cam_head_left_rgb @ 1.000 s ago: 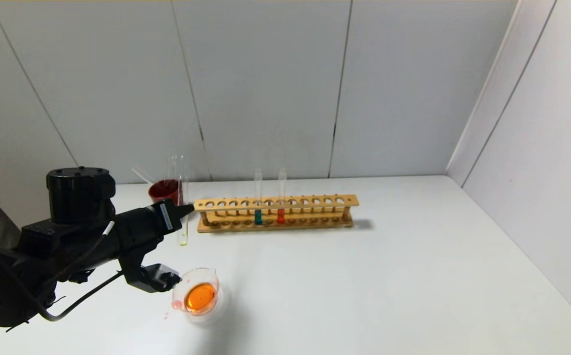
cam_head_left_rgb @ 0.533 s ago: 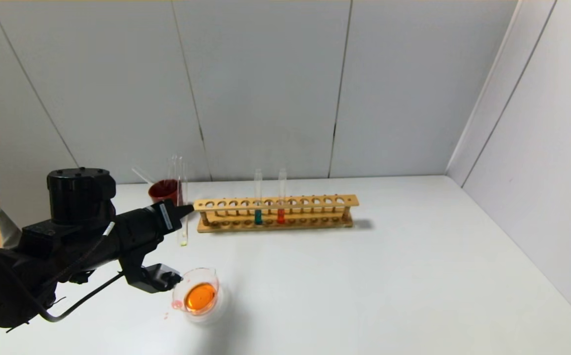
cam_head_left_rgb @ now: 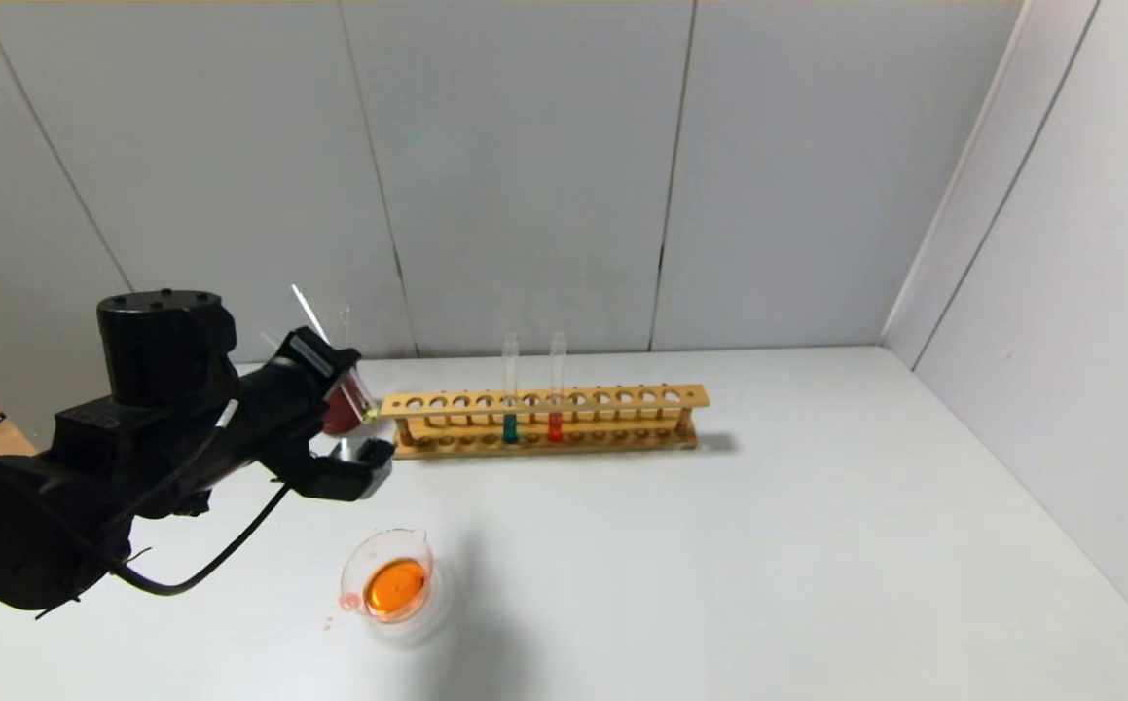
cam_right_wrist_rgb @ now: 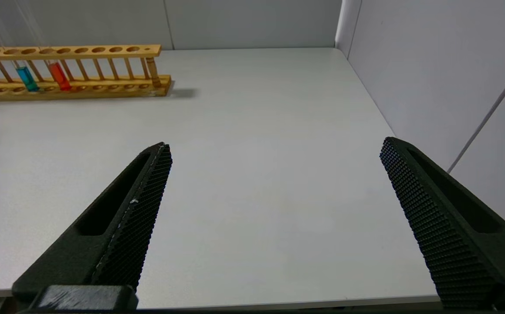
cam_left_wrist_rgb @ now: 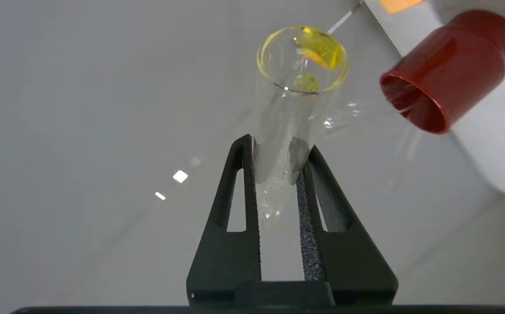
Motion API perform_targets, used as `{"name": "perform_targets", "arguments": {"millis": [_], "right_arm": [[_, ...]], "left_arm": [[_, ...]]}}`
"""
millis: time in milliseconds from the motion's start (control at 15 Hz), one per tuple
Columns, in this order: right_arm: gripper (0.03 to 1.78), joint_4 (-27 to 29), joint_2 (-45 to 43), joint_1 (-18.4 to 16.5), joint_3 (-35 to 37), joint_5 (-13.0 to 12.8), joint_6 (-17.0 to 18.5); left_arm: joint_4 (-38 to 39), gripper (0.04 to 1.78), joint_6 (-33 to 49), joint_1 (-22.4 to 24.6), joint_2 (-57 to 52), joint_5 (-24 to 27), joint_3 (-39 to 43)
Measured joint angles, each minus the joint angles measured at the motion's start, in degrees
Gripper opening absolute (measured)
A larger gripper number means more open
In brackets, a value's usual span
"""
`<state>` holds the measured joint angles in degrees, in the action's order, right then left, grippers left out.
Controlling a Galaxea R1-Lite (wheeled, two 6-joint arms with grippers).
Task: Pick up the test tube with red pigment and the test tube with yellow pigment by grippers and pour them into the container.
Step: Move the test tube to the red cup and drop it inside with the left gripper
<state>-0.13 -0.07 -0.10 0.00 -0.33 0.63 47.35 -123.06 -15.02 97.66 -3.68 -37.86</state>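
**Tilting the yellow tube away from the beaker**

Holding the test tube with yellow pigment (cam_left_wrist_rgb: 298, 100), our left gripper (cam_left_wrist_rgb: 278, 174) is clamped tight on the glass, the two black jaws pinching its lower part while the open mouth points away from the wrist. We are up near the desk (cam_head_left_rgb: 719, 545) back-left corner, in front of the dark red cup (cam_head_left_rgb: 342, 407) and just off the left end of the wooden rack (cam_head_left_rgb: 544, 421). Only a few yellow drops cling near the tube's rim.

Biggest risk first: the container (cam_head_left_rgb: 390, 584) sits well nearer the front edge, apart from our gripper. If we tip further here, whatever yellow is left lands on the desk or in the red cup, not in the orange liquid. From the head camera we cannot quite judge the tube's tilt, since the gripper hides most of it.

Next, the rack: a swing to the right could clip its end and rock the test tube with red pigment (cam_head_left_rgb: 555, 426), which stands in it beside the teal tube (cam_head_left_rgb: 510, 428).

Smaller again: thin glass under a hard pinch may slip or crack if we twist quickly.

Our right gripper (cam_right_wrist_rgb: 274, 218) waits with jaws spread wide and empty over the right side of the desk.
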Motion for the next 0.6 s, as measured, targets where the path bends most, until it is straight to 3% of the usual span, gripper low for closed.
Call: {"name": "perform_targets", "arguments": {"millis": [133,600], "right_arm": [[1.75,-0.02,0.0,0.0,0.0,0.0,-0.01],[1.75,-0.02,0.0,0.0,0.0,-0.02,0.0]], "left_arm": [[-3.41,0.3,7.88,-0.91,-0.06,-4.52,-3.06],[-23.63,0.3,34.83,-0.6,-1.07,-5.38,-15.56]]}}
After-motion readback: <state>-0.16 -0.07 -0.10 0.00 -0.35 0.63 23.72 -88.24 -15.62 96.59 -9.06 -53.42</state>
